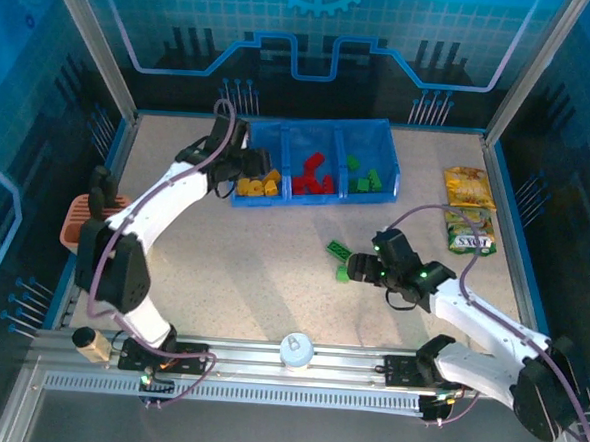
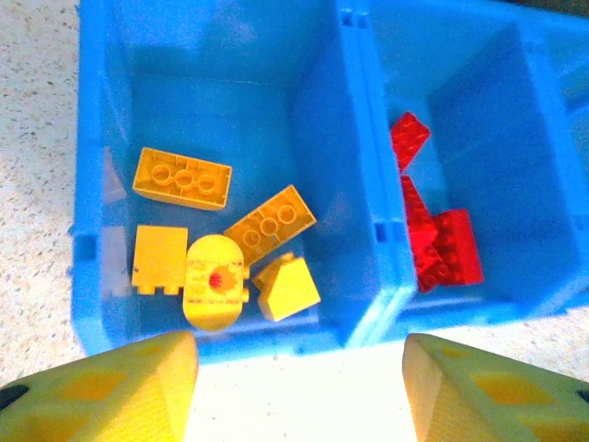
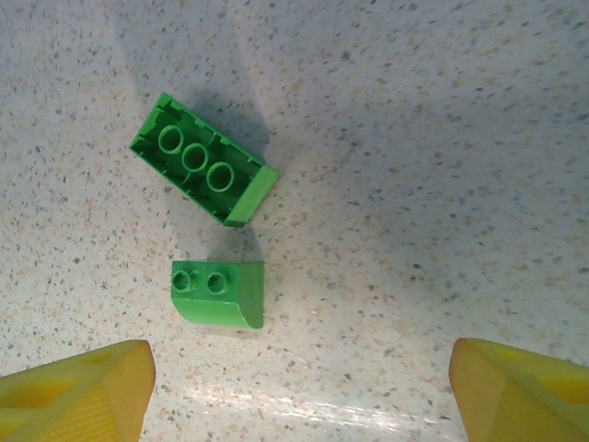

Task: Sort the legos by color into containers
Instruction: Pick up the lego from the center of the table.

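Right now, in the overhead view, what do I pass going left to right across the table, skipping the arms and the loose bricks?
Orange slotted holder → then, in the blue tray, yellow bricks → red bricks → green bricks → snack packets.

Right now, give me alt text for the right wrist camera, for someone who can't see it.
A longer green lego showing three rings and, apart below it, a small sloped green lego with two studs lie on a speckled table. The right arm's yellow fingers stand apart at the bottom corners, holding nothing.
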Controlling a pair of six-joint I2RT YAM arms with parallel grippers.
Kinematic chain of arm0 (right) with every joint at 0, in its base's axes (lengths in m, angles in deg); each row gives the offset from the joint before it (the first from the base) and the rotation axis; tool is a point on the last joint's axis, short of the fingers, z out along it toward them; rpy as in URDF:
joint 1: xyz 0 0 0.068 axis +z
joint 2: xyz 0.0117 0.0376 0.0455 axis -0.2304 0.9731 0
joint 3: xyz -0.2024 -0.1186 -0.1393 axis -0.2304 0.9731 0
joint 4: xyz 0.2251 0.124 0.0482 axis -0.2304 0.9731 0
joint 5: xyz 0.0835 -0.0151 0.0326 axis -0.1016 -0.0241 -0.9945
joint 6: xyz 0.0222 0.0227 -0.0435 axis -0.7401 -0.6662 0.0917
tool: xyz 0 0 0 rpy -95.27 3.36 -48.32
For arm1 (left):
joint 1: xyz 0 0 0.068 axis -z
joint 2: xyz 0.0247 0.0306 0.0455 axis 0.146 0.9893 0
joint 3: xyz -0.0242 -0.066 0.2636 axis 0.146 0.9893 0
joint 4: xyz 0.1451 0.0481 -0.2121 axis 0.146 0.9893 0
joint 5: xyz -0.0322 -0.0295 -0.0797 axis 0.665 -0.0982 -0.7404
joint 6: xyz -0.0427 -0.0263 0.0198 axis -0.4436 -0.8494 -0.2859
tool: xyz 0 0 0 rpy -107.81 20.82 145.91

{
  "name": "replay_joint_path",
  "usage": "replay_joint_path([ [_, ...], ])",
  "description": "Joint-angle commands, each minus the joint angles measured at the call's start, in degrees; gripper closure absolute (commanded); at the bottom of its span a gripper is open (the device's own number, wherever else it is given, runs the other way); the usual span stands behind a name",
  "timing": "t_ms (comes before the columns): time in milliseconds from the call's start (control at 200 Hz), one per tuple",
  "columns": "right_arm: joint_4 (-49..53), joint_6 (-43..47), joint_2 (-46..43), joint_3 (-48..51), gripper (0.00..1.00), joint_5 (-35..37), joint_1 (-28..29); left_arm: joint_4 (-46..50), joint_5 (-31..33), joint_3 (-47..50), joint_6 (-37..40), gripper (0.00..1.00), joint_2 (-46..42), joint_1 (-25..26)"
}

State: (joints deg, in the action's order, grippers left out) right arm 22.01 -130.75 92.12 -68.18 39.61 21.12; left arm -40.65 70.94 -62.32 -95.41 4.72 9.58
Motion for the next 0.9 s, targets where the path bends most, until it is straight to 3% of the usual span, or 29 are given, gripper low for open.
replay_joint_path([
  [0,-1.45,0.96,4.54,-3.55,0.15,-0.41,1.86,-2.77,-1.09,6.07,-2.02,0.39,-5.69,0.82],
  [195,-0.54,0.58,14.49,-8.7,0.17,0.4,5.58,-3.89,0.25,15.56,-2.95,0.39,-14.2,2.66],
  [500,1.32,-1.28,25.17,-13.33,0.34,3.46,9.28,-5.64,1.62,27.15,-3.89,0.39,-22.92,5.07],
  [895,6.74,-0.83,28.51,-19.18,0.69,8.28,11.0,-5.91,2.36,34.85,-4.23,0.39,-28.9,5.84],
])
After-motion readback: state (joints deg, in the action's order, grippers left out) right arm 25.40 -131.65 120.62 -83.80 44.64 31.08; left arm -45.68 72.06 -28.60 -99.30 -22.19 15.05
